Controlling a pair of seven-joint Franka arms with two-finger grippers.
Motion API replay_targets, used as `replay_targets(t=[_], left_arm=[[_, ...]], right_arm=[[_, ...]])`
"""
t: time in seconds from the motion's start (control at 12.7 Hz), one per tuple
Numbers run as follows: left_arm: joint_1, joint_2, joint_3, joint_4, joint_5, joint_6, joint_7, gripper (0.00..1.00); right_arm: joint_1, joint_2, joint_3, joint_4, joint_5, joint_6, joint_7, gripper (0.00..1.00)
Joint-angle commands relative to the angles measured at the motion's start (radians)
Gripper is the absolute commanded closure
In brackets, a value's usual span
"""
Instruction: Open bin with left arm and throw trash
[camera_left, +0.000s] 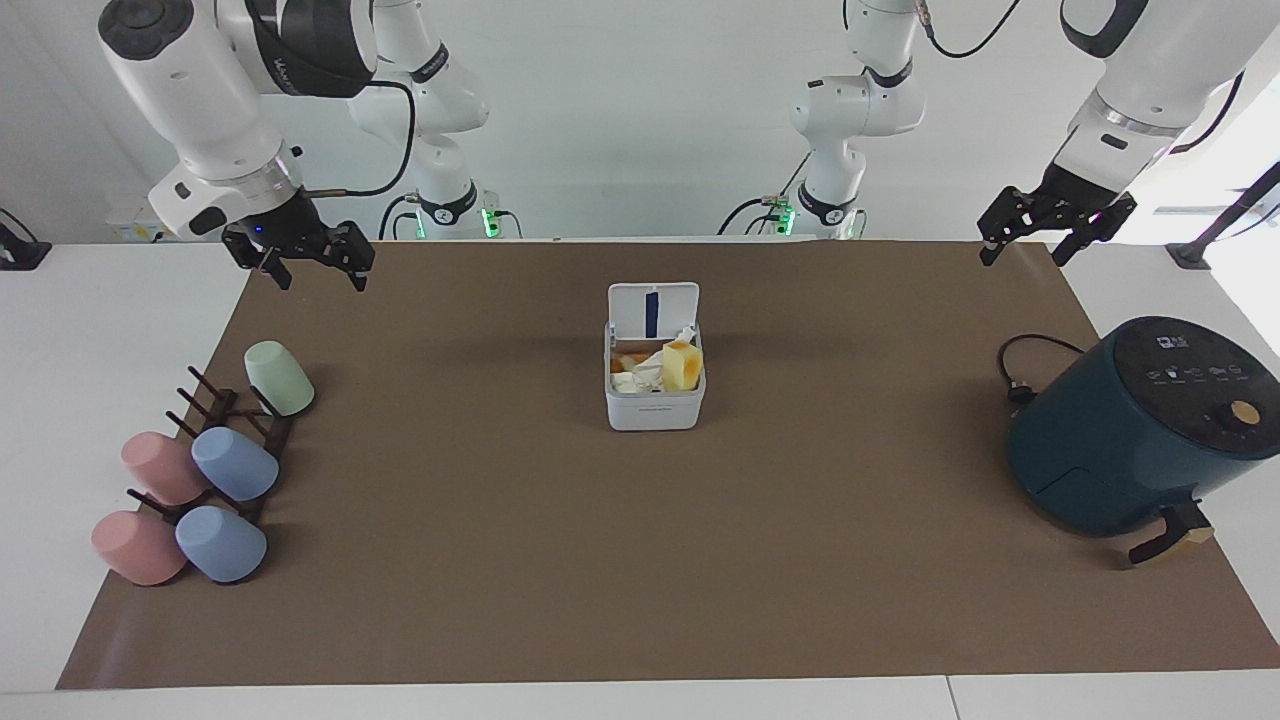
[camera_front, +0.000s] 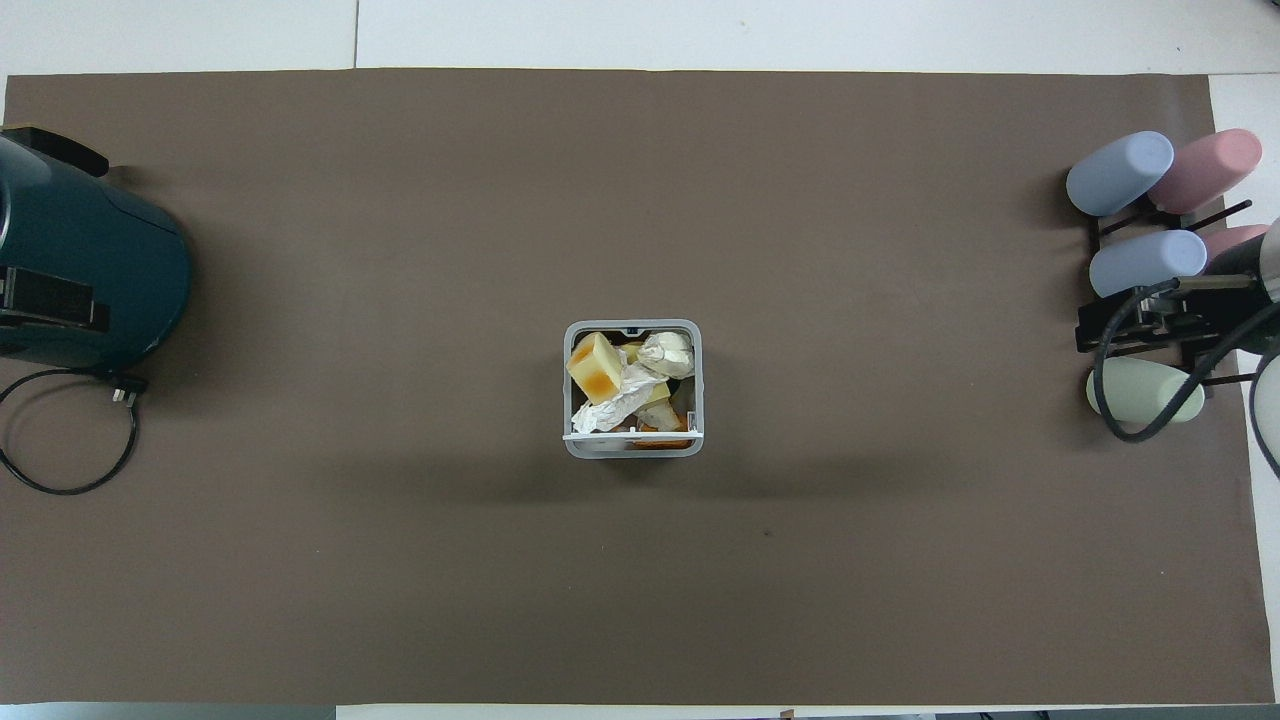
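The white bin (camera_left: 655, 410) stands in the middle of the brown mat with its lid (camera_left: 653, 305) up. Inside it lie the yellow-and-orange sponge (camera_left: 682, 365), the crumpled white tissue (camera_front: 625, 395) and the cream paper wad (camera_front: 668, 353). The bin also shows in the overhead view (camera_front: 632, 450). My right gripper (camera_left: 320, 280) is open and empty, up over the mat's corner near the cup rack; it shows at the overhead view's edge (camera_front: 1090, 335). My left gripper (camera_left: 1025, 255) is open and empty, waiting over the mat's edge above the air fryer's end.
A dark-teal air fryer (camera_left: 1130, 430) with its black cord (camera_left: 1020, 365) stands at the left arm's end. Several pastel cups on a dark rack (camera_left: 200, 480) lie at the right arm's end, also in the overhead view (camera_front: 1140, 200).
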Motion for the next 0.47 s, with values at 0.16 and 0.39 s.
replay_targets(t=[0.16, 0.39], left_arm=[[0.010, -0.028, -0.007, -0.028, 0.014, -0.001, 0.005, 0.00], [0.010, -0.028, -0.007, -0.028, 0.014, -0.001, 0.005, 0.00]], right_arm=[[-0.007, 0.034, -0.017, 0.073, -0.018, -0.062, -0.037, 0.00], [-0.008, 0.019, -0.041, 0.078, -0.010, -0.077, -0.038, 0.00]])
